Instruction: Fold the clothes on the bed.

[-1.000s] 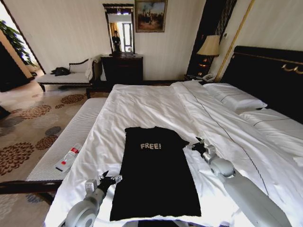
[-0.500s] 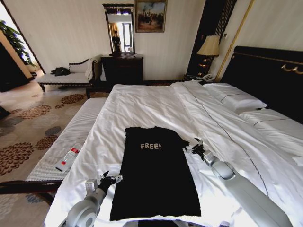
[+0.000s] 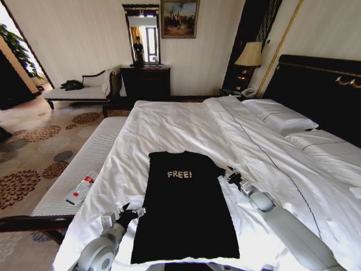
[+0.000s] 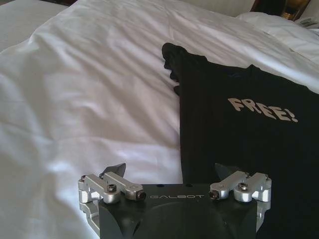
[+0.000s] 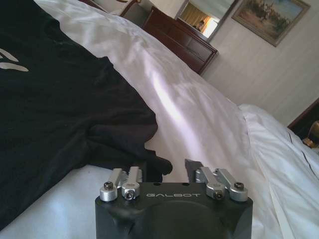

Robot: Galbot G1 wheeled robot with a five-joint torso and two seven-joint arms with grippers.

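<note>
Left hand (image 3: 131, 213): low over the bed (image 3: 169, 127) near its foot edge, at the left hem side of the top. In the left wrist view the left hand (image 4: 169, 169) has its fingers spread wide, one tip over white sheet and one over black cloth; released, holding nothing.

Black top (image 3: 185, 203): one item, laid flat on the white duvet (image 3: 265, 164), toward the foot edge of the bed and nearer its left side. Collar end points toward the far side, hem toward the robot. White "FREE!" lettering (image 3: 179, 174) across the chest, face up. Left sleeve bunched at the shoulder in the left wrist view (image 4: 172, 59).

Right hand (image 3: 227, 175): on the bed at the right sleeve of the top. In the right wrist view the right hand (image 5: 172, 167) has its fingers apart, one tip touching the crumpled edge of the black sleeve (image 5: 124, 144), the other over white sheet; released, not gripping.

Pillows (image 3: 282, 118): white, at the headboard (image 3: 321, 84) end, right side.
</note>
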